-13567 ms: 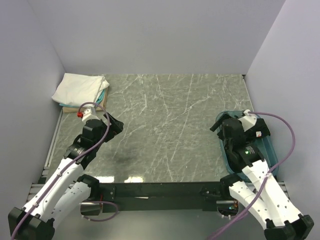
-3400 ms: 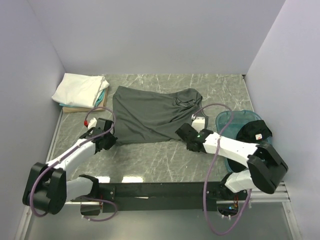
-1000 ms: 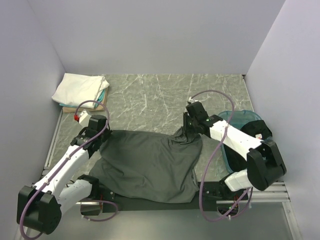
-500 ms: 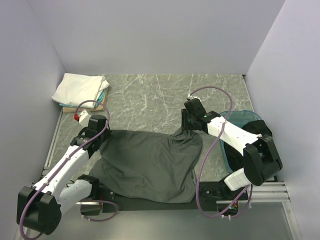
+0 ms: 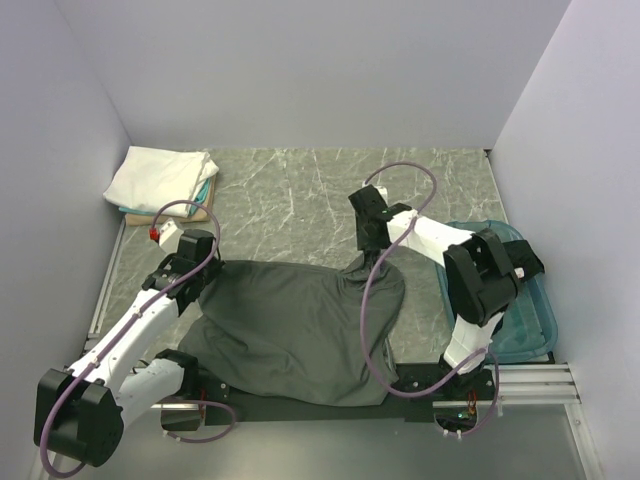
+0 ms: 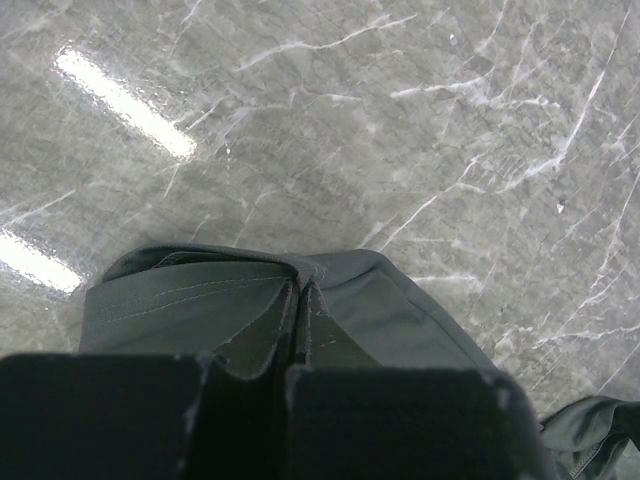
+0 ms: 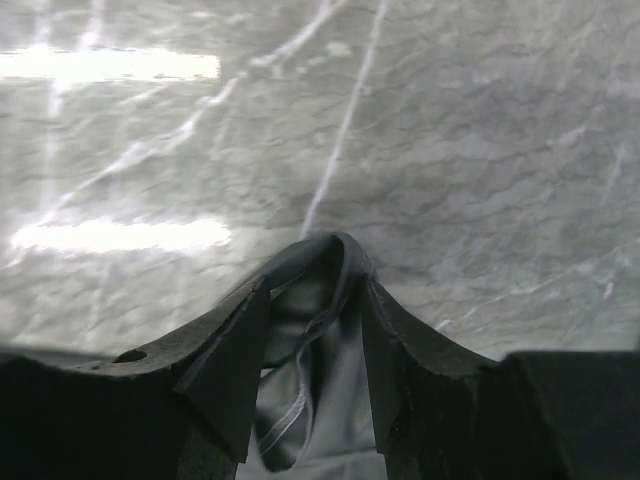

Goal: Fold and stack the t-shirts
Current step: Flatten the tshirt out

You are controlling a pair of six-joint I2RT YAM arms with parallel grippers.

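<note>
The charcoal t-shirt [image 5: 295, 325] lies spread over the near half of the desk [image 5: 300, 190], its lower part draped past the near edge. The left end effector [image 5: 203, 268] pinches the shirt's far left corner, and its wrist view shows the fingers pressed together on a folded hem. The right end effector [image 5: 372, 247] is closing on a bunched ridge at the shirt's far right, its fingers still apart around the cloth. A teal bin [image 5: 525, 325] sits at the right edge. In the far-left corner, a folded white t-shirt [image 5: 158, 177] rests on a teal t-shirt [image 5: 207, 190].
</note>
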